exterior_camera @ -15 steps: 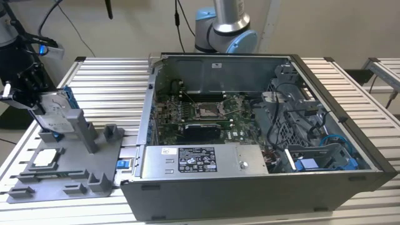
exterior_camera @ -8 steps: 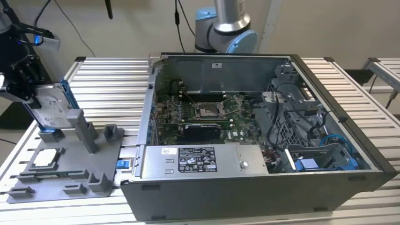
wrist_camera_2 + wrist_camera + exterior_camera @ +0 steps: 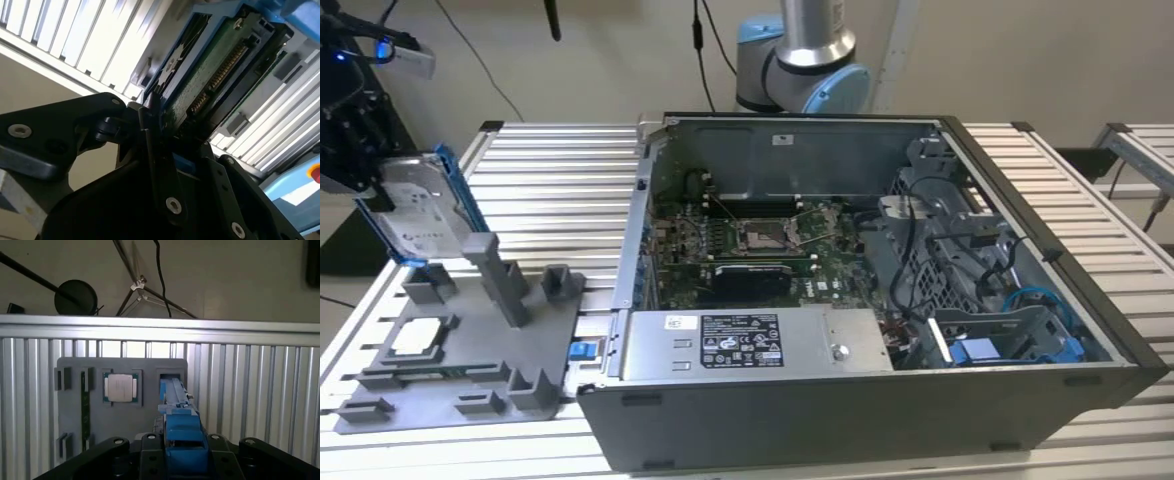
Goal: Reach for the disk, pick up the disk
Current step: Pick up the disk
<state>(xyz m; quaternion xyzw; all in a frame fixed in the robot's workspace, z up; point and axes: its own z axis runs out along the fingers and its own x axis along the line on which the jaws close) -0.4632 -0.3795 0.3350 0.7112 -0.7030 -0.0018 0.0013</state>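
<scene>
Disk [image 3: 416, 205] is stood on edge, long axis near upright, at the exterior view's left beside the open case [image 3: 854, 420], over the grey fixture [image 3: 454, 350]. It is clamped by the gripper [image 3: 374, 190]. Print on the case's white label [image 3: 739, 340] cannot be read.

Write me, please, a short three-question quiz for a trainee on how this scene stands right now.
1. True or false: the gripper is shut on the flat silver metal disk in its bright blue plastic bracket.
2. In the exterior view, the disk is: A) lying flat on the ribbed table; B) standing on edge over the grey plastic fixture tray, at that view's left; C) inside the open computer case.
3. In the first wrist view, which small thing lies flat in the tray?

Key: 1 true; 2 B; 3 the small square silver chip.
</scene>
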